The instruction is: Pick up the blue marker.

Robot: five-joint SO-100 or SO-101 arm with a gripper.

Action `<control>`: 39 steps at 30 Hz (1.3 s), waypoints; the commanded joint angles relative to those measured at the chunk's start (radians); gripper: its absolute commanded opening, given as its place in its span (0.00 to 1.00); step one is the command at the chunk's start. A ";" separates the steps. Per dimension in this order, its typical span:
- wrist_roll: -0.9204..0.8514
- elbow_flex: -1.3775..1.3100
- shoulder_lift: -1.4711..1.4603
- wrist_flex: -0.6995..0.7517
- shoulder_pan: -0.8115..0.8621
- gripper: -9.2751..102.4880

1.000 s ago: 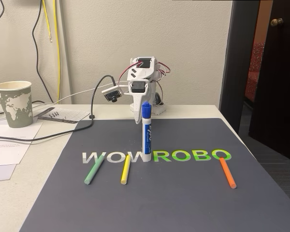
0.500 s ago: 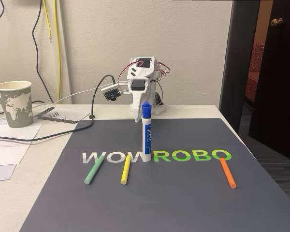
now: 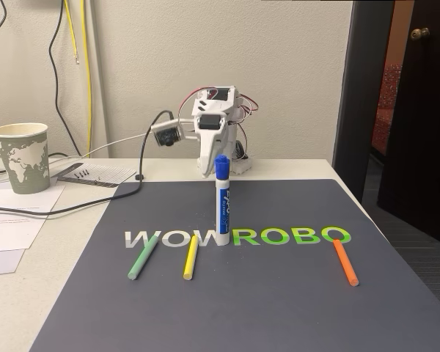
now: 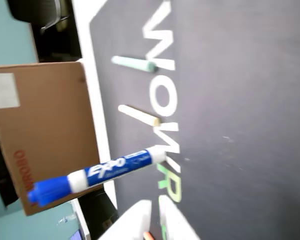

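Marker first: the blue marker (image 3: 222,205) stands upright, cap up, on the dark mat (image 3: 279,293), its base between the white and green lettering. Yellow stick (image 3: 190,257) lies just beside its base, green stick (image 3: 143,257) beyond that, orange stick (image 3: 345,262) well apart on the other side. Arm (image 3: 214,128) sits folded behind the marker, clear of it. In the wrist view the gripper (image 4: 155,210) shows white fingertips almost together, holding nothing (nearly clenched). Judged step: approach not begun. Next move calls for spreading the jaws and reaching down toward the barrel.
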 commanded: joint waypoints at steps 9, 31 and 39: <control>-0.080 -0.008 0.058 -0.041 -0.014 0.17; -0.454 -0.621 -0.551 0.124 -0.067 0.18; -0.712 -0.868 -0.733 0.241 -0.117 0.20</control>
